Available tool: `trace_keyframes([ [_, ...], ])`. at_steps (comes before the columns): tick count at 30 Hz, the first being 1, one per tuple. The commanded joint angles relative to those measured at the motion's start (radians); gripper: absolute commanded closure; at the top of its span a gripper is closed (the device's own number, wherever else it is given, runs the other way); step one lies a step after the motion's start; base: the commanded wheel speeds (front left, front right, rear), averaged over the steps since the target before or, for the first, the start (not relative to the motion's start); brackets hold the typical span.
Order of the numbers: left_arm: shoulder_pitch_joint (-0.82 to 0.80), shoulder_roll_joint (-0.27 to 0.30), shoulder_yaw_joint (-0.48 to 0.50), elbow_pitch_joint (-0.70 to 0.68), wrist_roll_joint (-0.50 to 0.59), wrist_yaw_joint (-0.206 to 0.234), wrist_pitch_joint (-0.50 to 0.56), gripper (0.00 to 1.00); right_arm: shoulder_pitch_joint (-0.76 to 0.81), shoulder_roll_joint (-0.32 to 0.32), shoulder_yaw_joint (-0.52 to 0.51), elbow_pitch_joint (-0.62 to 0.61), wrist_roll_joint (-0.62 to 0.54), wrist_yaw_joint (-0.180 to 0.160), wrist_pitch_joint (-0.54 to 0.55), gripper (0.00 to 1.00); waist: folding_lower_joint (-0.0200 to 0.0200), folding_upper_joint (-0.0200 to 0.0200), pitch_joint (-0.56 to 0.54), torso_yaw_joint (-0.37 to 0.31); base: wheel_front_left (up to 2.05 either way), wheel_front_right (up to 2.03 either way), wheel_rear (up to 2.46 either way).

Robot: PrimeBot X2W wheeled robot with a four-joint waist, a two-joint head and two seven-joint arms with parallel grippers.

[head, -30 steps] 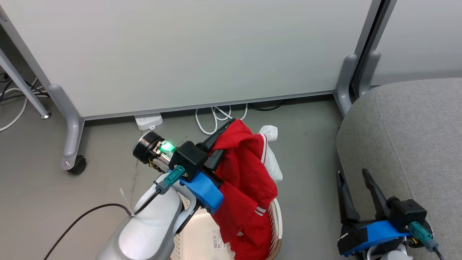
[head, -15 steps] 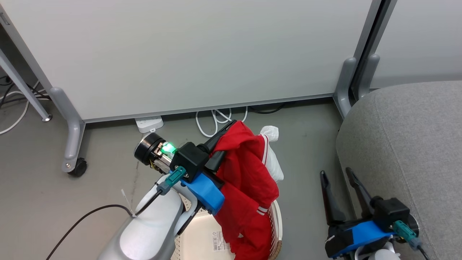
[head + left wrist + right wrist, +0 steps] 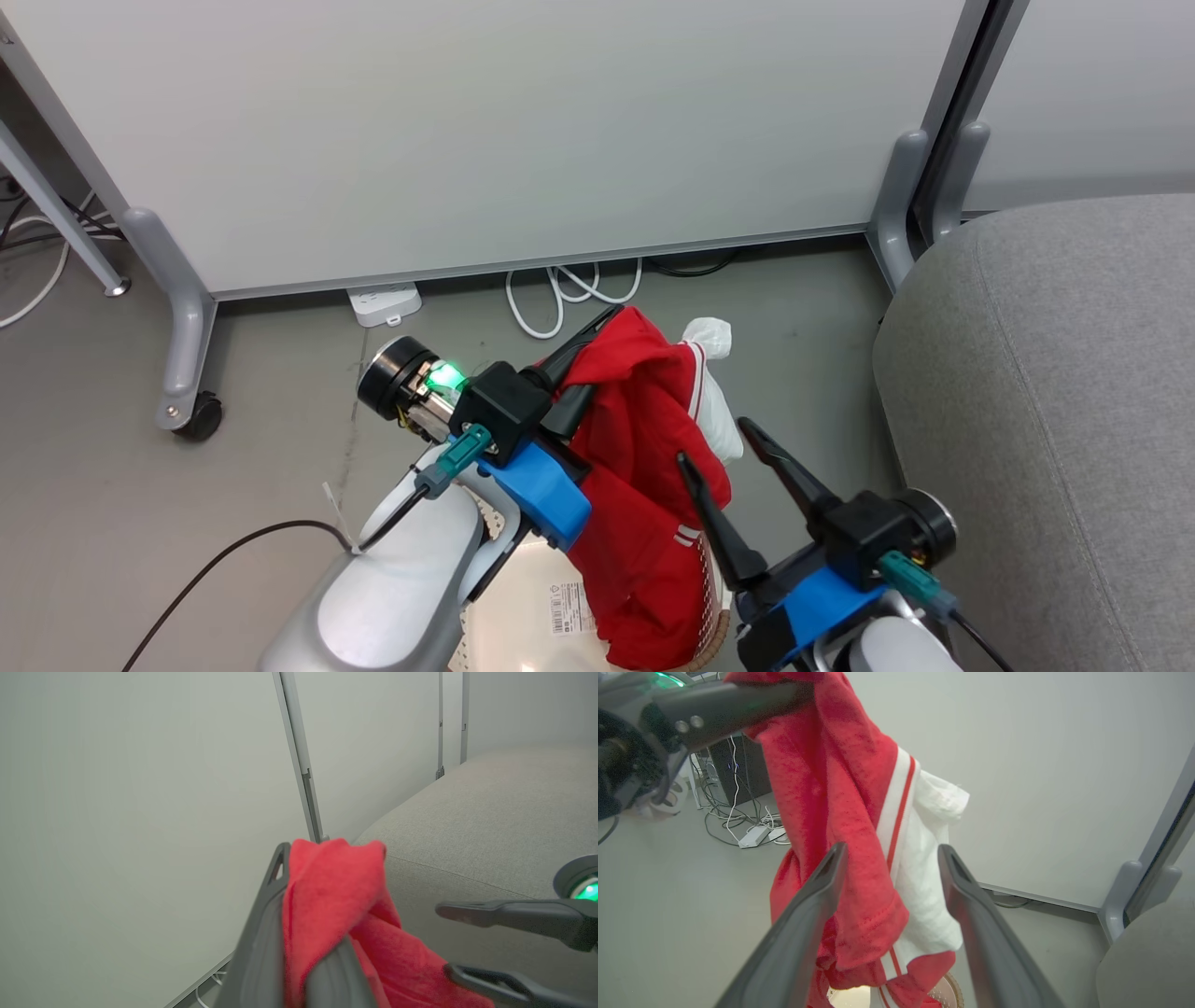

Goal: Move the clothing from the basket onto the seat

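Moved: right gripper (image 3: 712, 441) has swung left from the seat's front edge to just beside the hanging garment.
Basket: cream-white perforated plastic laundry basket (image 3: 717, 627) with a brown woven-look rim, lowest in the head view, showing a printed label sticker (image 3: 567, 609).
Right fingers: spread wide apart, holding nothing; in the right wrist view the garment's striped edge hangs beyond the gap between them.
Clothing: bright red soft fabric garment (image 3: 644, 448) with white trim and red-and-white stripes, lifted above the basket, its lower end trailing down to the rim; a white part folds out on the far side.
Left fingers: left gripper (image 3: 597, 353) is clamped tight on the garment's top fold.
Seat: large grey woven-fabric upholstered seat (image 3: 1046, 392) with a rounded corner and stitched seam, to the robot's right, apart from the garment.
Far floor: looped white cables (image 3: 551, 299) and a white power strip (image 3: 383, 303) lie under a pale partition panel (image 3: 523, 131).
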Motion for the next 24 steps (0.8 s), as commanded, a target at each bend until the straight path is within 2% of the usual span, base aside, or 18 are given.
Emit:
trace_keyframes([
  [1, -0.017, 0.0, 0.001, -0.002, -0.005, 0.004, -0.005, 1.0, -0.03, -0.013, 0.041, 0.012, 0.008, -0.001, -0.001, 0.0, -0.0001, 0.0, 0.005, 0.002, 0.0, 0.0, 0.0],
  [7, -0.03, -0.004, -0.003, -0.005, -0.007, 0.005, -0.005, 1.0, -0.099, -0.019, 0.125, 0.057, 0.005, -0.001, -0.001, 0.0, -0.0001, 0.0, 0.017, 0.004, 0.0, 0.0, 0.0],
  [13, -0.039, -0.008, -0.009, -0.008, -0.007, 0.005, -0.005, 1.0, -0.186, 0.006, 0.194, 0.135, 0.006, -0.001, -0.001, 0.0, -0.0001, 0.0, 0.029, 0.004, 0.0, 0.0, 0.0],
  [24, -0.062, -0.021, -0.03, -0.01, -0.014, 0.005, -0.005, 1.0, -0.313, 0.037, 0.216, 0.27, 0.015, -0.001, -0.001, 0.0, -0.0001, 0.0, 0.045, 0.017, 0.0, 0.0, 0.0],
])
